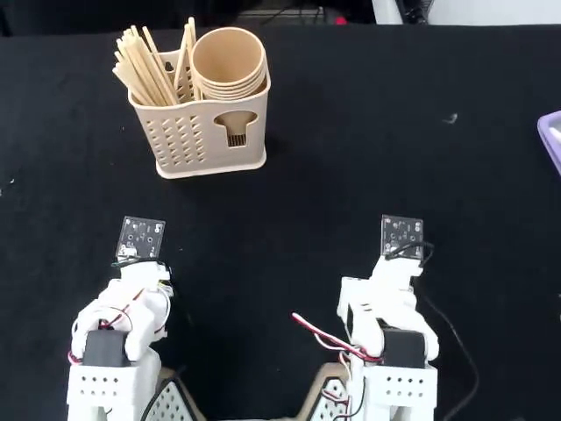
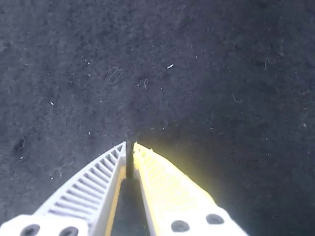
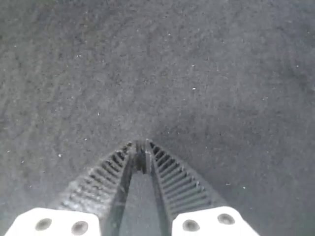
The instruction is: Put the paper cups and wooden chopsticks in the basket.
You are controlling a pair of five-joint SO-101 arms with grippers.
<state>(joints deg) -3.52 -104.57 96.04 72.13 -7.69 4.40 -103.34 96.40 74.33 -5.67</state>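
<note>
I record one basket [image 1: 210, 145] on the surface [image 1: 394, 158] holding one stack of at least five paper cups [image 1: 228, 57] and a dense chopstick bundle [image 1: 145, 68]; left jaws and right jaws closed, empty.

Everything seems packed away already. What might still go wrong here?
Little, probably. The chopsticks lean out past the rim of the basket, so a bump might spill them. The paper cups rise above that rim, so a knock from an arm might tip the stack or the basket.
</note>
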